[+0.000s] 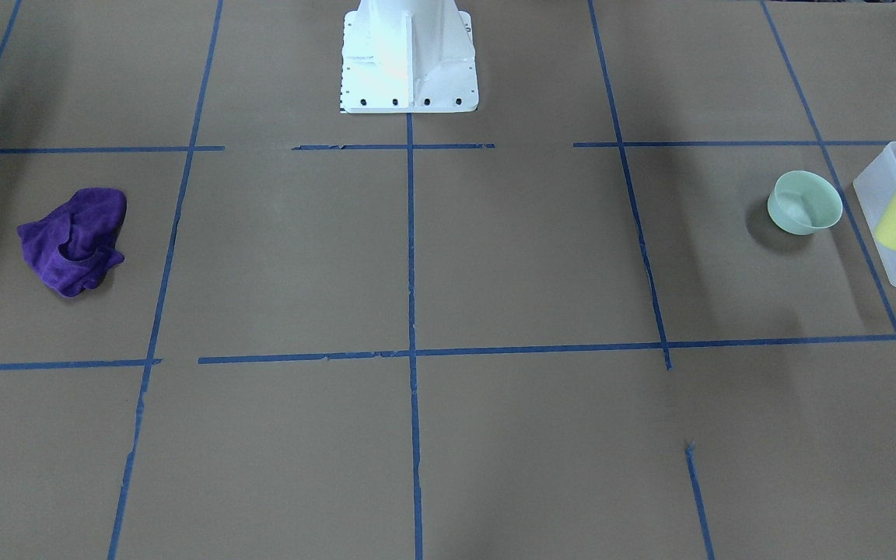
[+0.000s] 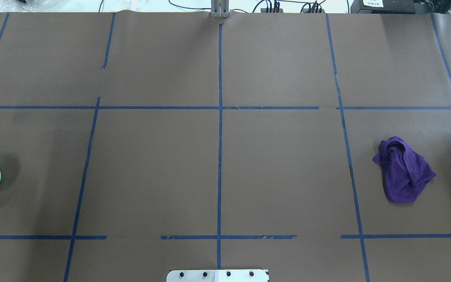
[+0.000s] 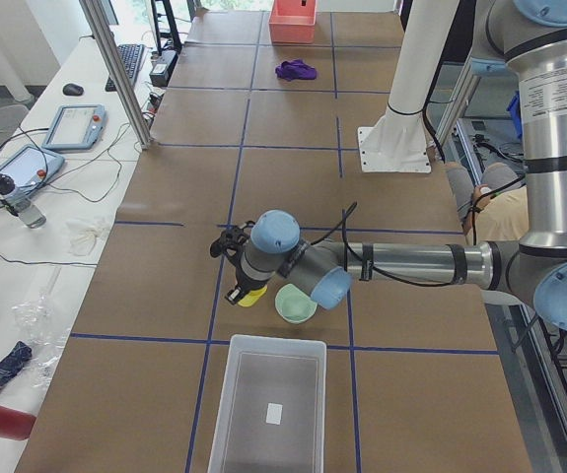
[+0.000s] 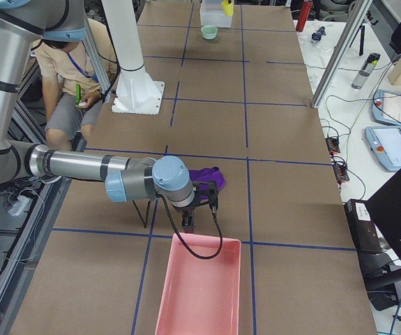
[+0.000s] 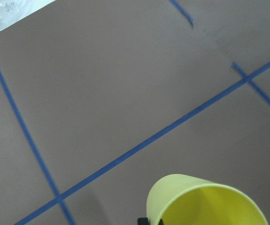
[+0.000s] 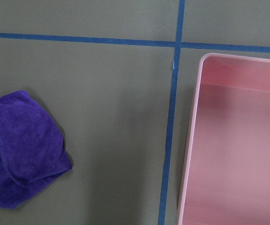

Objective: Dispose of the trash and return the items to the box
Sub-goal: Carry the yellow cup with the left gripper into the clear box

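Translucent frosted-white rectangular plastic bin [image 3: 267,409]: nearest, at the left end of the table. It stands upright with its top open and has a small white label on its floor.
Left hand [image 3: 242,286]: just beyond that bin, pointing down from the low, outstretched left arm. It is closed on the cup, and in the wrist view a dark fingertip shows against the cup's outer wall.
Small bright yellow plastic tumbler cup [image 3: 253,299]: gripped by the left hand, tilted and clear of the table, just beside the bowl. In the front view it overlaps the white bin's wall; I cannot tell whether it is over the rim.
Pale mint-green round bowl [image 3: 296,304]: upright on the table beneath the left forearm, near the white bin but apart from it.
Brown paper-covered table [image 3: 283,187]: crossed by blue tape lines.
White pedestal [image 3: 394,148]: mid-table, on the robot's side.
Crumpled purple cloth [image 2: 403,172]: further on, lying on the right half of the table.
Right hand [image 4: 188,225]: hangs above the table between the cloth and the pink bin. I cannot tell whether it is open or closed.
Pink rectangular plastic bin [image 4: 200,289]: farthest, at the right end of the table. It is apart from the cloth, with a tape line between them.
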`<action>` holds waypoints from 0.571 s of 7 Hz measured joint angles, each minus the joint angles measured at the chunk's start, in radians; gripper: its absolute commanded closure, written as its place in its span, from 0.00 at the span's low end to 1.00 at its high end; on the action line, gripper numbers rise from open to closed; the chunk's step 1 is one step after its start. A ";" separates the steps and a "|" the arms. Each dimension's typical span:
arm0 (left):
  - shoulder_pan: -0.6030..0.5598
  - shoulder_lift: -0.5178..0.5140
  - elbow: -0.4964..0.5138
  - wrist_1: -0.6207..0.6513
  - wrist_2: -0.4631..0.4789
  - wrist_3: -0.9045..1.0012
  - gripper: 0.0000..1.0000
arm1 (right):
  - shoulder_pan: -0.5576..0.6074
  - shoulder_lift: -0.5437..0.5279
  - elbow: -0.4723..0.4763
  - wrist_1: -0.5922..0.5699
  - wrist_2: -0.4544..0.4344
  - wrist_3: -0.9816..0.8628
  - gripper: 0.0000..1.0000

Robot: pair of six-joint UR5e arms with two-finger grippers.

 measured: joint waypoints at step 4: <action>-0.162 0.077 0.147 0.003 -0.103 0.059 1.00 | -0.003 0.000 -0.025 0.002 0.021 0.004 0.00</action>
